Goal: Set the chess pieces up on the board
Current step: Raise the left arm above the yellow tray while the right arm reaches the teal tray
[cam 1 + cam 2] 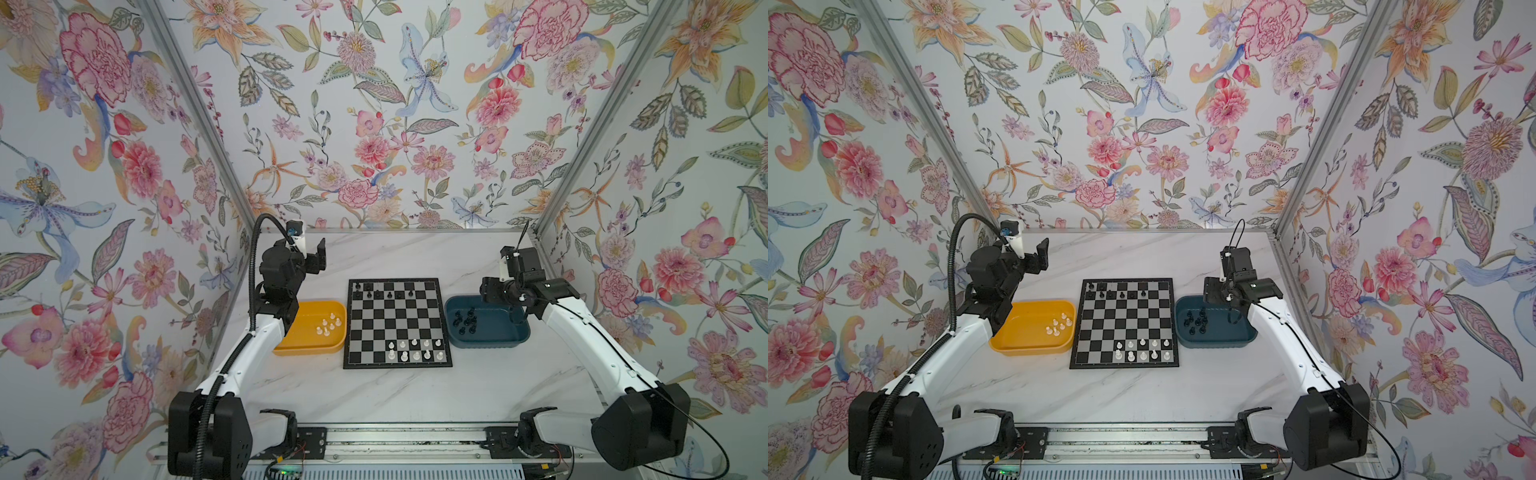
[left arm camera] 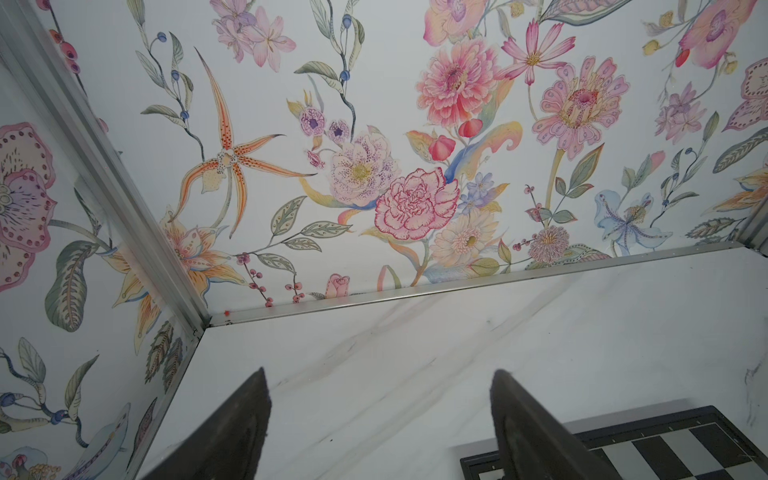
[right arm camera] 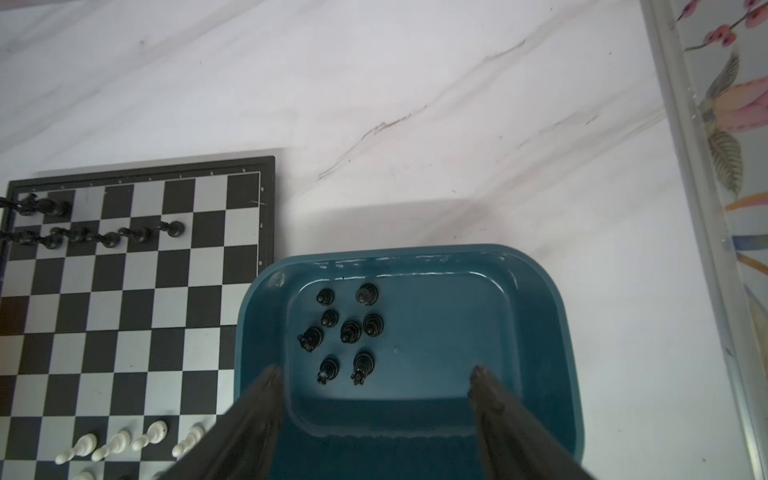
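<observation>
In both top views the flat checked board (image 1: 397, 324) lies on a marble table (image 1: 415, 395). Ten glossy white pieces (image 1: 415, 350) stand by its near edge and several black pieces (image 1: 378, 291) by its far edge. Left of the board, a rounded yellow tray (image 1: 291, 349) holds six more white ones. On the board's right sits a rounded blue tray (image 1: 515, 336). The left wrist view shows the left gripper (image 2: 380, 428) spread and empty off the board's far left corner. In the right wrist view the right gripper (image 3: 374, 374) is spread and empty above eight black pieces in the blue tray.

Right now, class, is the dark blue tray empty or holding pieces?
Holding pieces: eight black pieces sit inside the dark blue tray.
</observation>
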You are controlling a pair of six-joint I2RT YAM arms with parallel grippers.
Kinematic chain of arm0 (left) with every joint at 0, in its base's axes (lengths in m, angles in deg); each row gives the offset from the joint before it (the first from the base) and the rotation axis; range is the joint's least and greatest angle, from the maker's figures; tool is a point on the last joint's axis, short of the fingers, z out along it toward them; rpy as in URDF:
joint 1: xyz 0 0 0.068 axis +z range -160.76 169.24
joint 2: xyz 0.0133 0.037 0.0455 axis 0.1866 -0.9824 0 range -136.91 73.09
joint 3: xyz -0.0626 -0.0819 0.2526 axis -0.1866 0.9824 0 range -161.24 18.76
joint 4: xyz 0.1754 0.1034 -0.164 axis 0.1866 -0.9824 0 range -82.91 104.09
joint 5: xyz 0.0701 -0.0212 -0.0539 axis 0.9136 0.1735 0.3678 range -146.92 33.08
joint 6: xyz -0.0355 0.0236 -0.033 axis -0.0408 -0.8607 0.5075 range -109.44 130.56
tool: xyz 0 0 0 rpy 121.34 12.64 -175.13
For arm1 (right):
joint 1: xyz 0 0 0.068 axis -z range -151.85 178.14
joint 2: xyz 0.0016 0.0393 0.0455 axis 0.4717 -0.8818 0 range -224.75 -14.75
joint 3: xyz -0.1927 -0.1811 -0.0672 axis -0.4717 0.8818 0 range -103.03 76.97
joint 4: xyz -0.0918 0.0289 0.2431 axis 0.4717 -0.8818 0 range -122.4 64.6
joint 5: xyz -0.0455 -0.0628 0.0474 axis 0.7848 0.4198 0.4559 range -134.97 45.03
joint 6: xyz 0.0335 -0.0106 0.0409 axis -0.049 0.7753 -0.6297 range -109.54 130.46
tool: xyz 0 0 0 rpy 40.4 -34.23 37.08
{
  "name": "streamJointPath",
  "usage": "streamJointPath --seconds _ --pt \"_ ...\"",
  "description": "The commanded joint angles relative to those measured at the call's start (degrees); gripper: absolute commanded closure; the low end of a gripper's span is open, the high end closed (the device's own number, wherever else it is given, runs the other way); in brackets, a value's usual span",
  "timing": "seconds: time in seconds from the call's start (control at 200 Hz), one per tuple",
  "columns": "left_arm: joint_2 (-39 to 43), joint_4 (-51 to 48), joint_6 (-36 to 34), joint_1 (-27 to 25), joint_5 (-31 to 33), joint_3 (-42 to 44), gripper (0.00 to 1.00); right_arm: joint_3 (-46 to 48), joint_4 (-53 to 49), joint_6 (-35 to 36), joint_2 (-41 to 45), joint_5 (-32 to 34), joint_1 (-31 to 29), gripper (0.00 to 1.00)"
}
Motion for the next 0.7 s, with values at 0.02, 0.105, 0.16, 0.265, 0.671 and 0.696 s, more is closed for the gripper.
streamJointPath --seconds 0.02,0.105,0.16,0.265,0.671,0.696 --pt "-2.12 -0.68 0.07 -0.96 -0.94 -2.64 0.16 -2.27 -4.16 -2.34 -3.00 -0.45 -0.18 0.31" --pt "-4.46 0.44 -0.03 -1.36 -0.94 -4.01 0.16 -2.43 -4.11 -3.26 -5.27 -1.24 -0.19 0.32" --pt "-5.98 1.20 0.11 -1.71 -0.65 -4.90 0.16 -2.55 -4.24 -3.27 -6.84 -1.96 -0.13 0.34" --pt "-8.30 2.21 0.37 -2.14 -0.24 -6.01 0.16 -2.34 -4.37 -3.83 -9.01 -1.99 0.11 0.37" --pt "-11.29 3.40 -1.11 -3.03 0.10 -7.70 0.16 -0.31 -3.62 -6.03 -14.11 -4.03 1.74 0.56" --pt "-11.29 3.33 -1.18 -3.04 0.19 -7.67 0.16 -0.14 -3.52 -6.13 -14.37 -4.28 1.69 0.56"
